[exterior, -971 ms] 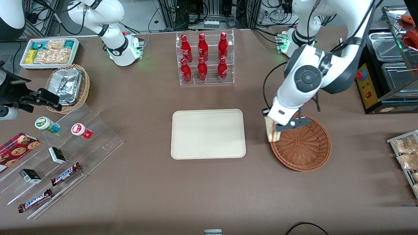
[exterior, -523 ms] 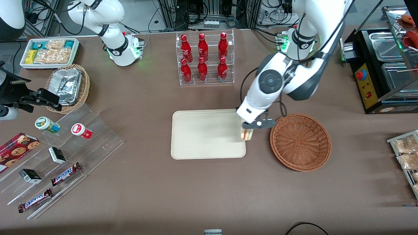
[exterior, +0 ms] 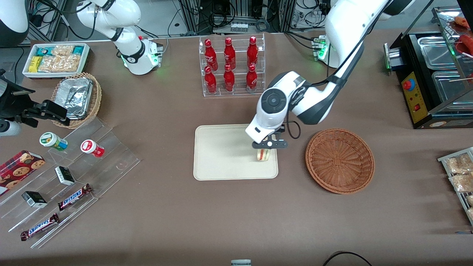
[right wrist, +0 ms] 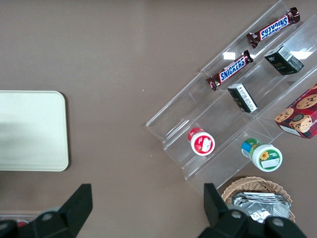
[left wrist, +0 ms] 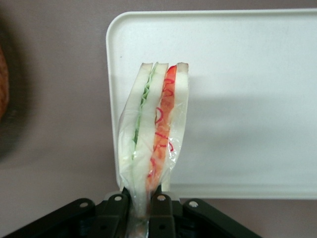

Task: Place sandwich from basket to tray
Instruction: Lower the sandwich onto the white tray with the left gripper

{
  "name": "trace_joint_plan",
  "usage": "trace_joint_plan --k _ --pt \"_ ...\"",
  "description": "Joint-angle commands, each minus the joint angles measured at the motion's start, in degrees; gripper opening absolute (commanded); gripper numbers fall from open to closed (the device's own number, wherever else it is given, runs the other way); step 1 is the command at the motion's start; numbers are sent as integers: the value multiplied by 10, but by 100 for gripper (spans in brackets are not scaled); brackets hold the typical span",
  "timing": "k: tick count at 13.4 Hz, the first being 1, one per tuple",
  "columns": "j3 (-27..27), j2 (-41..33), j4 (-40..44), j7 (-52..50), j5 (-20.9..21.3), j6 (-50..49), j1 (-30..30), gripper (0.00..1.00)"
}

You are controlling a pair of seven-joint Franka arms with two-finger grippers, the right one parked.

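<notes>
I have the claw (exterior: 264, 146) clamped on the narrow end of the sandwich (exterior: 262, 154), its two black fingers (left wrist: 159, 208) pinching the wrapped wedge so the bread hangs with its red and green layers edge-on in the wrist view. Taking the tray (exterior: 221, 155) as my landmark, the sandwich hangs over the tray's end nearest the basket (exterior: 340, 160), inside the rim, and the basket sits apart from the tray on the desk (exterior: 236, 214), with nothing in it. To do this step well, I judge I should ease straight down until the wedge's lower end meets the tray, then part the claw slowly, because the wedge is tall and thin and may topple toward the rim; nudging it a little toward the tray's middle first would leave more margin. I cannot tell how high the sandwich hangs above the tray, nor whether it already touches it. The fingertips are in sight in the wrist view, but the clear wrap blurs where the grip ends.
</notes>
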Motion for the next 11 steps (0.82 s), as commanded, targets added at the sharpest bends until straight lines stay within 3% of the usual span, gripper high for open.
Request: trace_joint_plan --k 1,7,11 --pt "5 52 59 -46 33 -6 -20 0" --pt "8 93 95 -73 39 27 -39 0" --pt "8 112 106 -78 66 28 -42 0"
